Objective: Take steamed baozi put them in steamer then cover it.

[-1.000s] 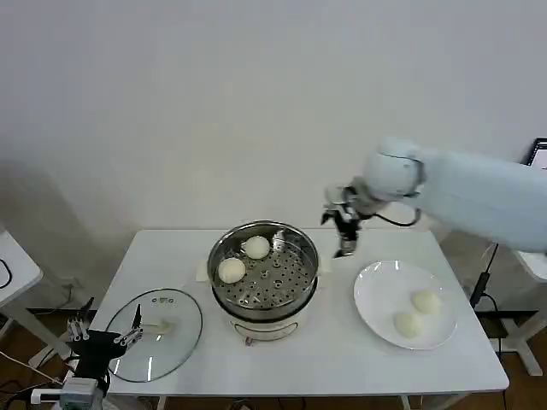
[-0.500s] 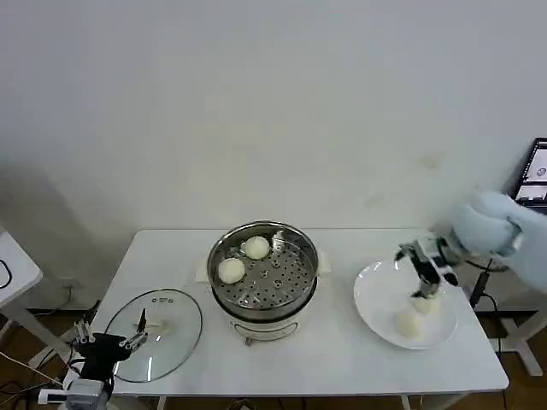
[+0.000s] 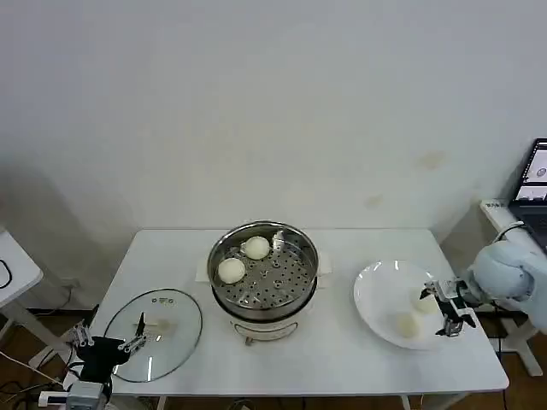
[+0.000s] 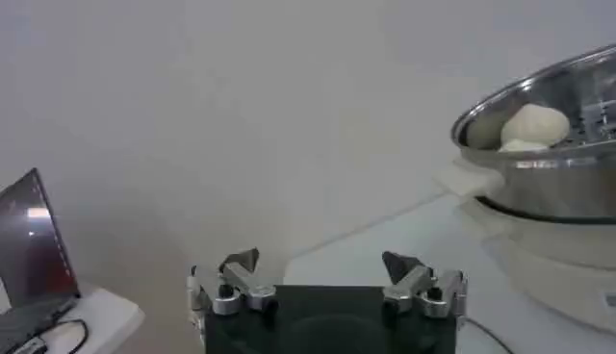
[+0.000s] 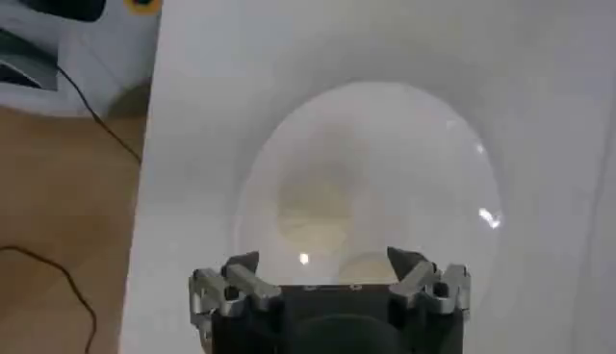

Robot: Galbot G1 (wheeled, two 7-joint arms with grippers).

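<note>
**Third bun pickup: right arm at the plate**

While two small cream-white dome-shaped baozi (image 3: 232, 270) already sit on the perforated tray of the round shiny stainless-steel steamer (image 3: 264, 275), we still need the other two buns (image 3: 408, 325) off the flat white round plate (image 3: 376, 295) at the table's right end. Our right gripper (image 3: 449, 309) hangs at the plate's outer edge, just beside the nearer-to-wall bun (image 3: 421, 301), fingers spread wide w/ nothing between them; the wrist view confirms both tips apart above the plate (image 5: 366, 164).

To do this step well, we judge we should centre the open fingers over one bun, come down straight, and close gently. Soft dough will likely dent or slip if pinched off-centre. Approach from the plate's outer side so we don't nudge the second bun, which lies close by.

Our left gripper (image 3: 107, 342) waits raised at the table's front-left corner, fingers apart and empty, near the round clear glass lid (image 3: 154, 333) lying flat on the white table (image 3: 342, 350). The lid is well apart from the steamer, so the carry path from plate to pot looks free; the steamer's raised rim is the only thing to clear on the way, plus the two buns inside, so aim for the bare side of the tray.
</note>
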